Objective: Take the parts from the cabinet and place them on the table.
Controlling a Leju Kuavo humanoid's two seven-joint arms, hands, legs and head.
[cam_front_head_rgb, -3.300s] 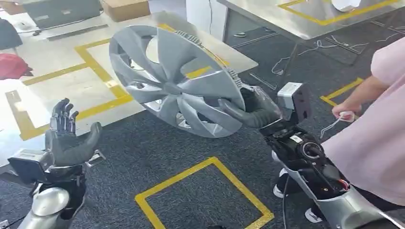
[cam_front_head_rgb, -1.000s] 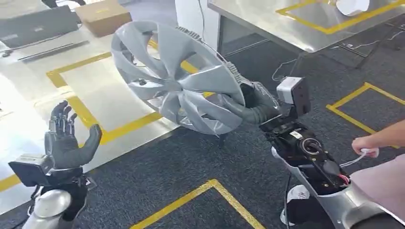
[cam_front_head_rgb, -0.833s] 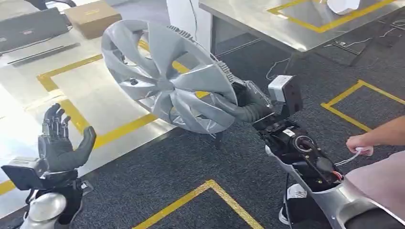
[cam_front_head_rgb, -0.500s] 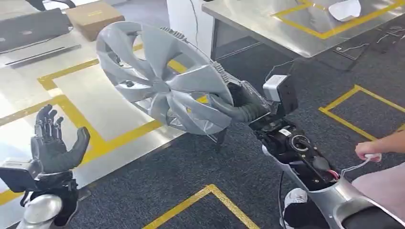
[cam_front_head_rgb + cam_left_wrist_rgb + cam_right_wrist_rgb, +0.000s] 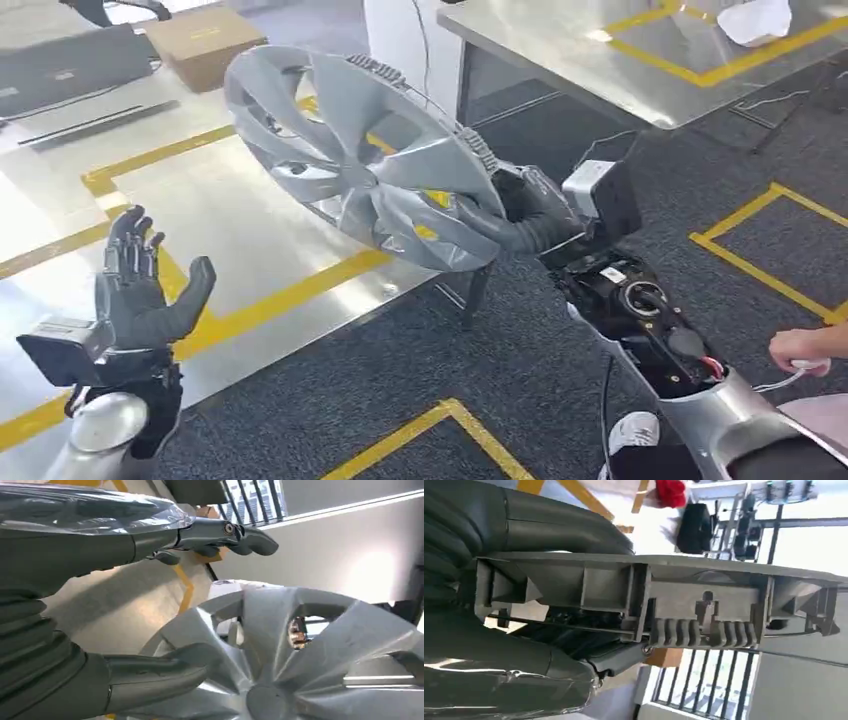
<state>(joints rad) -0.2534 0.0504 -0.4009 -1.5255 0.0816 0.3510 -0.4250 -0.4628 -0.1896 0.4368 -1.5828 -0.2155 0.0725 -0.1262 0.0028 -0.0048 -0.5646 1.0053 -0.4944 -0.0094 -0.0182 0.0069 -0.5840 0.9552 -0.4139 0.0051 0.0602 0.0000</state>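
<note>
Right robot hand [image 5: 525,215] gripping a grey wheel cover [image 5: 365,160] over the metal surface [image 5: 230,230].

The right robot hand is clasping the cover by its rim, holding it tilted in the air above the surface's yellow-taped edge. The left robot hand [image 5: 140,290] is standing upright beside it, fingers spread and holding nothing. A person's hand [image 5: 805,352] is holding a white cord beside the right arm.

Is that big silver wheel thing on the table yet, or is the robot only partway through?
Partway. Done: the wheel cover is out and gripped at its rim by the right hand. In hand: it is held tilted in the air above the edge of the steel table with yellow tape lines. The left hand is raised and holds nothing. Left: setting the cover down on the table and letting go.
</note>
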